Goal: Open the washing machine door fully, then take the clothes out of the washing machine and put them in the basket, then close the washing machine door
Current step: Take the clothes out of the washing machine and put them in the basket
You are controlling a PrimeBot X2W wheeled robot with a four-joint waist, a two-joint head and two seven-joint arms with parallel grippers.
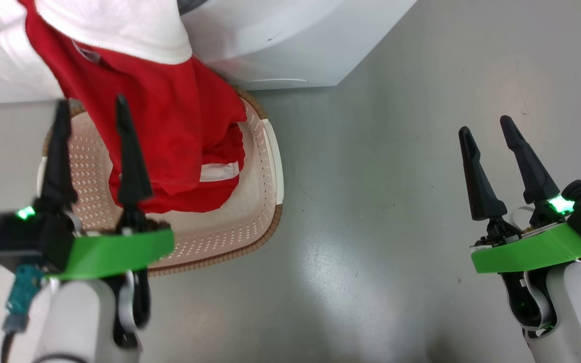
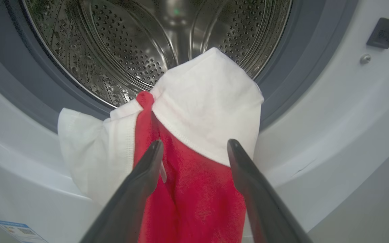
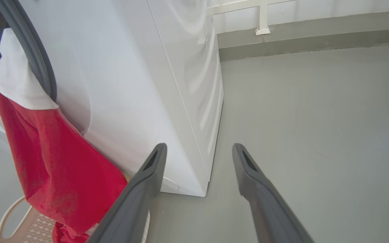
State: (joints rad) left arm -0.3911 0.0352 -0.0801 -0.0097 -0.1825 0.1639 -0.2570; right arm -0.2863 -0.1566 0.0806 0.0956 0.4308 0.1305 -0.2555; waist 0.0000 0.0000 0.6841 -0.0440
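Hanging out of the washing machine [image 2: 333, 118], the clothes [image 2: 208, 108] drape as one red garment with a white upper panel over the grey gasket [image 2: 46, 84] at the mouth of the perforated steel drum [image 2: 130, 50]. The white panel sits on the gasket lip and the red cloth falls down the machine's white front. In the head view the lower end of the clothes [image 1: 169, 126] lies bunched inside the basket [image 1: 235, 227], which stands on the grey floor [image 1: 396, 151] right against the front of the washing machine [image 1: 290, 40]. The left gripper [image 1: 91, 103] hovers over the near left part of the basket, its jaws parted and pointing towards the machine. Through the left wrist camera the left gripper [image 2: 195, 141] has one finger on each side of the red cloth, not closed on it; whether either finger touches the fabric cannot be told. A small blue label [image 2: 15, 231] shows low on the machine's front, and a dark square recess [image 2: 383, 32] sits beside the opening. The right gripper [image 1: 485, 124] hangs over bare floor, well apart from the basket, jaws spread and empty. From the right wrist, the right gripper [image 3: 199, 145] points past the machine's corner, with the clothes [image 3: 52, 162] trailing down into the basket [image 3: 5, 216].
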